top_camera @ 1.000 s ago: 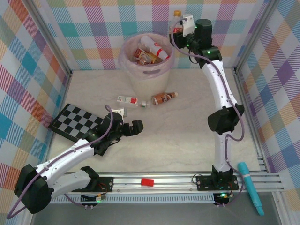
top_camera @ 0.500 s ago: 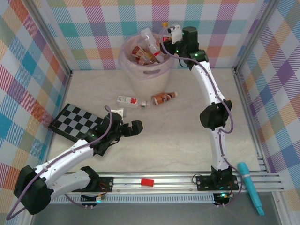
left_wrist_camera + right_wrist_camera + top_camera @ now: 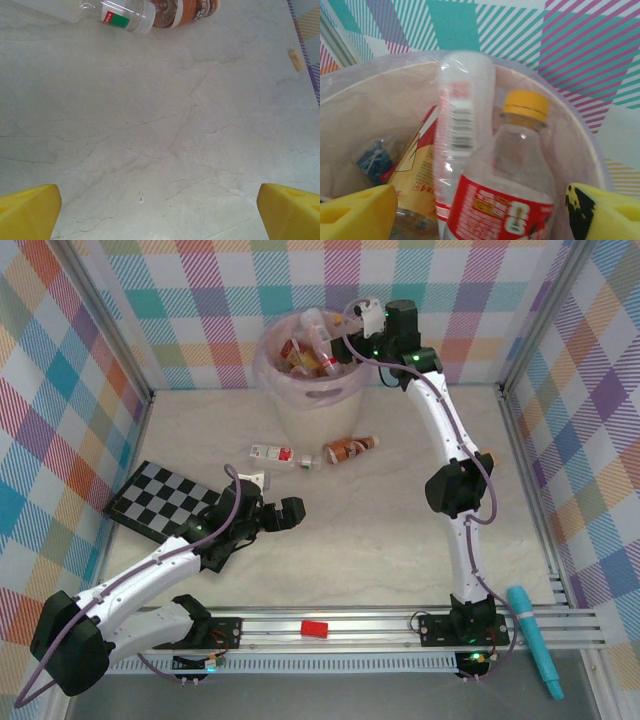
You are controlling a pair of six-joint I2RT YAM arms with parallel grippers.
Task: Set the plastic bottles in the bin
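The bin (image 3: 268, 370) stands at the back of the table with several plastic bottles piled inside. My right gripper (image 3: 347, 332) hovers over its right rim, open. Seen from the right wrist, a red-labelled bottle with a yellow cap (image 3: 515, 180) lies between the spread yellow fingers (image 3: 357, 212), clear of the left one, beside a white-labelled bottle (image 3: 462, 125) inside the bin's lined rim (image 3: 380, 75). On the table lie a red-and-white-labelled bottle (image 3: 278, 454) (image 3: 117, 15) and an orange-brown one (image 3: 350, 448) (image 3: 187, 10). My left gripper (image 3: 288, 511) (image 3: 160, 215) is open and empty, low over bare table short of them.
A checkered board (image 3: 165, 498) lies at the left beside the left arm. A teal cylinder (image 3: 535, 640) rests on the rail at the near right, and a small red block (image 3: 314, 628) sits mid-rail. Patterned walls close in the table on three sides.
The right arm swung left from the right of the bin to over its rim, and its jaws opened, letting go of the yellow-capped bottle. The left arm stayed still.
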